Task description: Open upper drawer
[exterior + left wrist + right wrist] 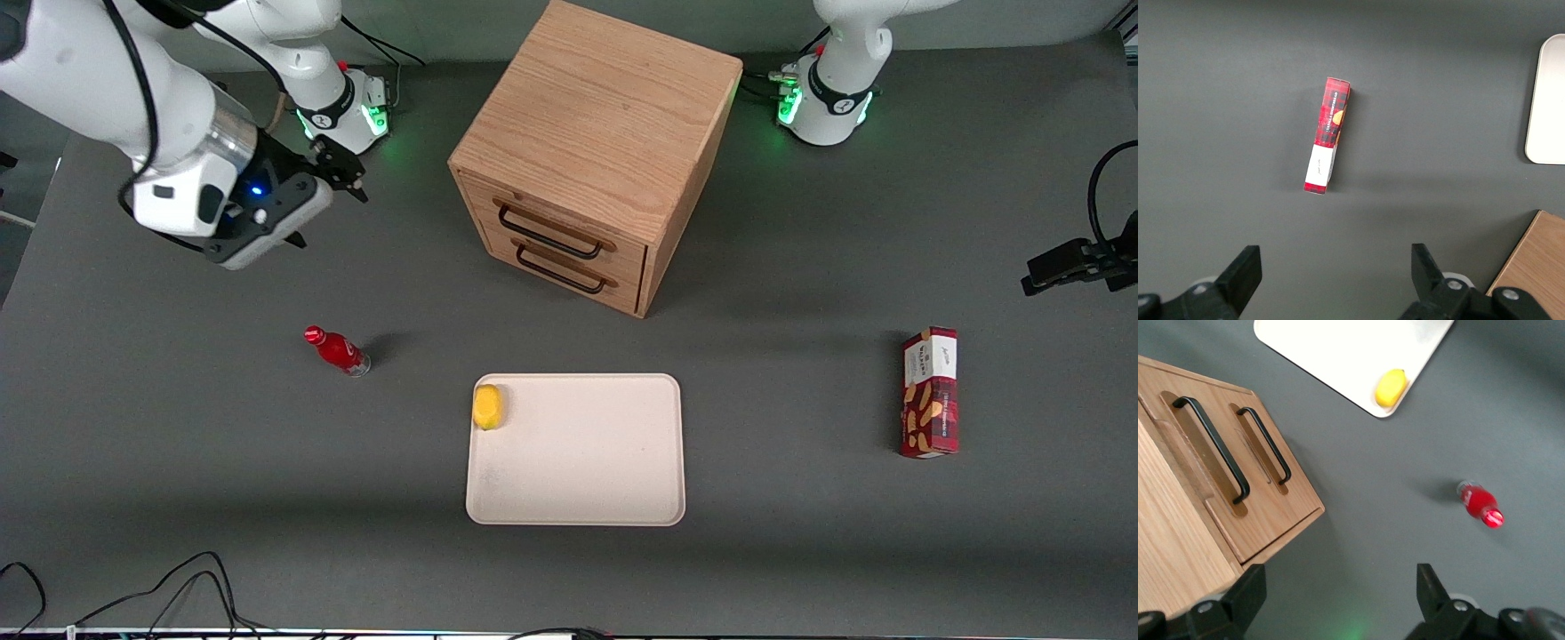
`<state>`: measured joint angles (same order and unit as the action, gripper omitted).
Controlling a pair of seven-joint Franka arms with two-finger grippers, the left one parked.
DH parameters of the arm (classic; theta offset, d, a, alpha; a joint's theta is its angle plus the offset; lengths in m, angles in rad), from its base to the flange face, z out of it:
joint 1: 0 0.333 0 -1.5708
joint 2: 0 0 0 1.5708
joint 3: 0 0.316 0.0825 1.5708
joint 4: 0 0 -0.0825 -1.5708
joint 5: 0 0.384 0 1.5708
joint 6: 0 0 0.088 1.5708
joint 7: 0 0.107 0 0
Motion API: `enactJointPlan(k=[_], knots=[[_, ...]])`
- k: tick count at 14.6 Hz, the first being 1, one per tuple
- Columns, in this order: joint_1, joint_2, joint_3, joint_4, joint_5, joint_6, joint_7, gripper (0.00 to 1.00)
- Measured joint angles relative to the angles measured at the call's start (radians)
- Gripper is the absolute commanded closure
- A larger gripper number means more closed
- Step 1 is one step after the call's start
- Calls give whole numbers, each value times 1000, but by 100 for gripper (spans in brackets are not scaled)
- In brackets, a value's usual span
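The gripper (331,188) is held open and empty above the table (178,462), toward the working arm's end, well apart from the oak cabinet (605,116). The upper drawer (560,227) is seen shut, its black bar handle (1213,447) untouched, above the lower drawer (569,271).
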<state>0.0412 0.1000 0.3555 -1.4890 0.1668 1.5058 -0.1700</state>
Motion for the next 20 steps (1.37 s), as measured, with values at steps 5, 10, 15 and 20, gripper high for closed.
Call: enactJointPlan(k=[5,10,15,20], knots=[[77,132,47,96,-3,54,-2,0],[185,205,50,143,-76,116,-2,0],[252,242,51,143,-155,177,-28,0],[278,279,52,127,-164,201,-77,0]])
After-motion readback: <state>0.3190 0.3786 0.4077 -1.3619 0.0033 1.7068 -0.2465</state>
